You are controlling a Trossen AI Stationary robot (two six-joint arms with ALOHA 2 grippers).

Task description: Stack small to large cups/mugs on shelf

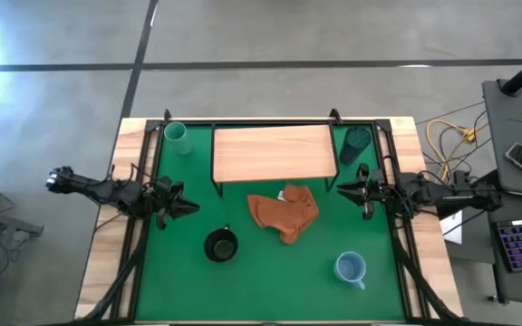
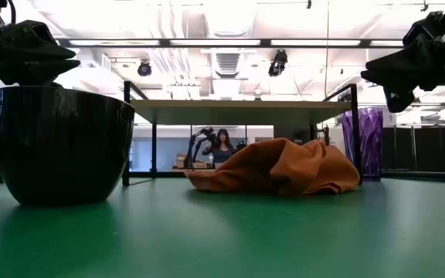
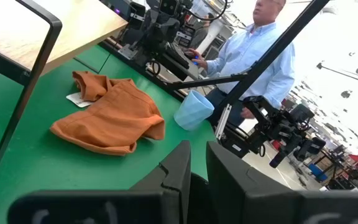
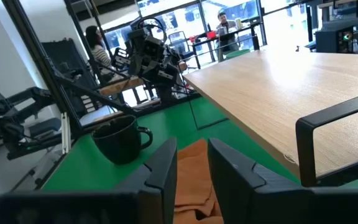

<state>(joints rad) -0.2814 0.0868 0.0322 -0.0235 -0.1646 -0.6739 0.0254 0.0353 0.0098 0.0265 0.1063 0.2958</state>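
Note:
The light-wood shelf (image 1: 270, 152) stands on thin black legs at the far middle of the green mat. The teal-green cup (image 1: 177, 136) stands left of it. The dark purple cup (image 1: 356, 143) stands right of it. The squat black mug (image 1: 220, 244) sits upright on the near-left part of the mat. The light blue mug (image 1: 351, 267) sits near right; in the left wrist view (image 3: 194, 110) it lies beyond the orange cloth. My left gripper (image 1: 191, 209) hovers shut at the mat's left, my right gripper (image 1: 340, 188) part open at its right. Neither touches anything.
A crumpled orange cloth (image 1: 284, 213) lies mid-mat just in front of the shelf, with a small white tag at its far edge. A black frame (image 1: 270, 124) rims the mat. People sit in the room beyond (image 3: 253, 56). Bare mat (image 1: 279, 281) lies between the two mugs.

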